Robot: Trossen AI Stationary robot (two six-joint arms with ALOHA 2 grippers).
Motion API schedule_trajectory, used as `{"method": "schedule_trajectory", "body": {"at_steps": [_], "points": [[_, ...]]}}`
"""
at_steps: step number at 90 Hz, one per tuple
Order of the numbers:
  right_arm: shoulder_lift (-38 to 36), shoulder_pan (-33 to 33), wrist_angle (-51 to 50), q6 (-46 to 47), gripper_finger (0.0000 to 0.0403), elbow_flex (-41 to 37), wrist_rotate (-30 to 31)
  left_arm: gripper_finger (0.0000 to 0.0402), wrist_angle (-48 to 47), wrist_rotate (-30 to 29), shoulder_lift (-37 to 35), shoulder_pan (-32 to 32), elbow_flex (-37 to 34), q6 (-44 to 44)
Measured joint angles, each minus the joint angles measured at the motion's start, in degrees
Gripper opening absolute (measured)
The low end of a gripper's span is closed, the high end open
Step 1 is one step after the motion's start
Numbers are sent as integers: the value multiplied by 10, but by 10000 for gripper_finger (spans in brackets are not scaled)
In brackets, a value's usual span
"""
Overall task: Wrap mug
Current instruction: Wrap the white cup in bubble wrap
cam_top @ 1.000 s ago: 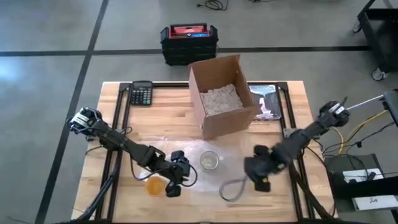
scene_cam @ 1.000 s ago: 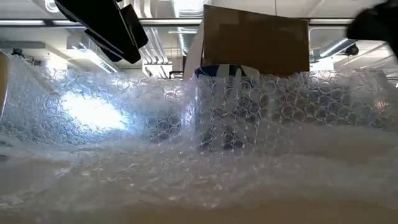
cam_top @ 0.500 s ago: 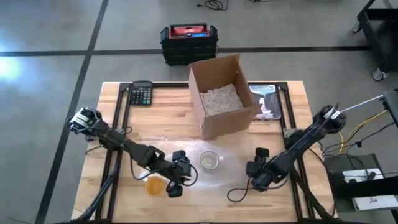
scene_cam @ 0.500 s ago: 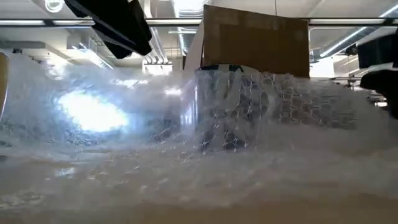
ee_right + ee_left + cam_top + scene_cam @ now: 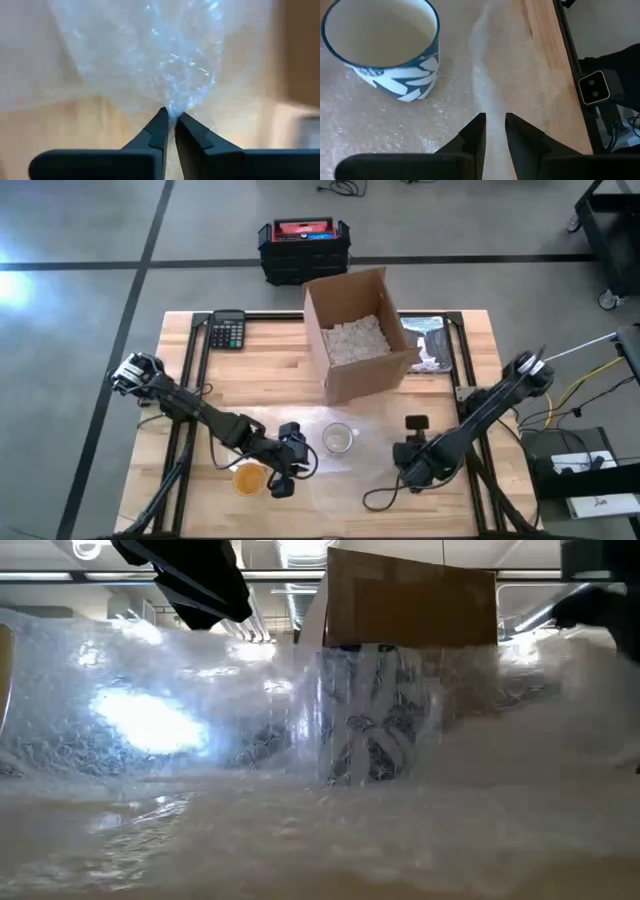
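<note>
**Right gripper holds the bubble wrap edge**

Since half a second ago, the right gripper (image 5: 412, 470) has stayed in about the same place, and in the low view the mug's pattern now shows more clearly through the bubble wrap (image 5: 140, 720). The left gripper (image 5: 290, 455) stays just beside the mug, on its left.

The mug stands upright on the bubble wrap, in front of the cardboard box (image 5: 358, 330). In the left wrist view the mug (image 5: 385, 50) is white inside with a blue leaf pattern outside, and it looks empty. The cardboard box is open at the top and holds pale packing filler (image 5: 350, 340). Behind the box, on the floor, lies a black case with a red top (image 5: 303, 242); what is inside is not visible.

The left gripper's fingers (image 5: 474, 137) are almost closed, with a raised fold of the bubble wrap between them. The right gripper's fingers (image 5: 160, 130) are pinched together on a gathered edge of the wrap (image 5: 165, 60).

In the low view the wrap blurs the mug (image 5: 370, 715), and only dark parts of the arms are visible at the upper corners. A calculator (image 5: 228, 330) lies to the left of the box, and an orange round thing (image 5: 249, 478), partly covered by the left arm, I cannot identify.
</note>
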Motion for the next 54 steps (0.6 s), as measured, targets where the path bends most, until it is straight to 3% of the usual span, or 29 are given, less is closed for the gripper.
{"method": "schedule_trajectory", "body": {"at_steps": [12,22,37,54], "points": [[-16,-12,66,-61,4,56,145,59,8,-38,0,1,0,15],[-12,-34,188,-157,1,63,201,59,13,-54,0,2,0,20],[17,-88,385,-293,1,55,191,59,22,-75,0,4,0,23],[81,-154,455,-303,0,55,74,59,43,-94,0,4,0,33]]}}
